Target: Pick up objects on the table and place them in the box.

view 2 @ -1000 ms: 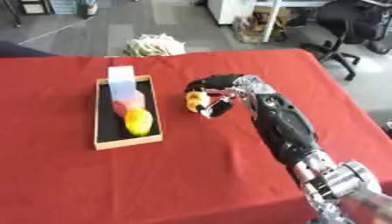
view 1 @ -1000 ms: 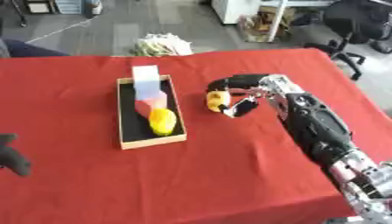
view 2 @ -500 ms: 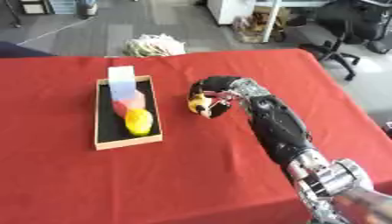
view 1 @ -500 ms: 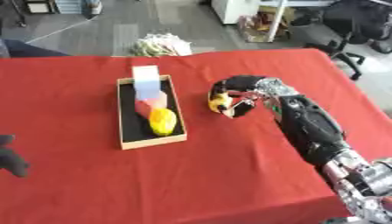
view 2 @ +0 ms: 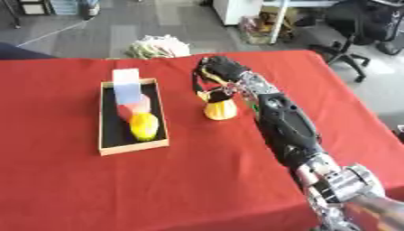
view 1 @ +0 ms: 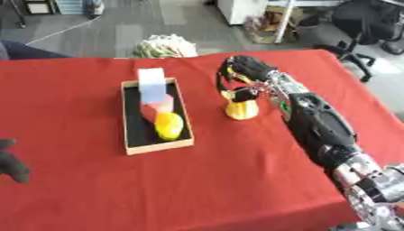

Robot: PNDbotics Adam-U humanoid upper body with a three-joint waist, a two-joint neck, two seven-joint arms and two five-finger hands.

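Observation:
An open flat box [view 1: 130, 135] with a black inside lies left of centre on the red table. In it are a pale blue block [view 1: 151, 83], a pink-red piece [view 1: 161, 106] and a yellow rounded thing [view 1: 169, 126]. To the right of the box, a yellow cone-like object [view 1: 242, 109] touches the cloth. My right hand [view 1: 246, 72] is curled over it from behind, with the fingertips above it, not gripping it. My left hand [view 1: 11, 161] shows as a dark shape at the lower left edge, far from the box.
A pale bundle [view 1: 165, 46] lies on the floor just past the table's far edge. Office chairs [view 1: 369, 23] stand at the far right. The red cloth [view 1: 197, 189] stretches bare toward me. The table's right edge runs close behind my right arm.
The right hand has drawn up and back. The yellow object now shows whole below the fingers, low on the cloth, instead of tucked in the hand. The left hand has not moved.

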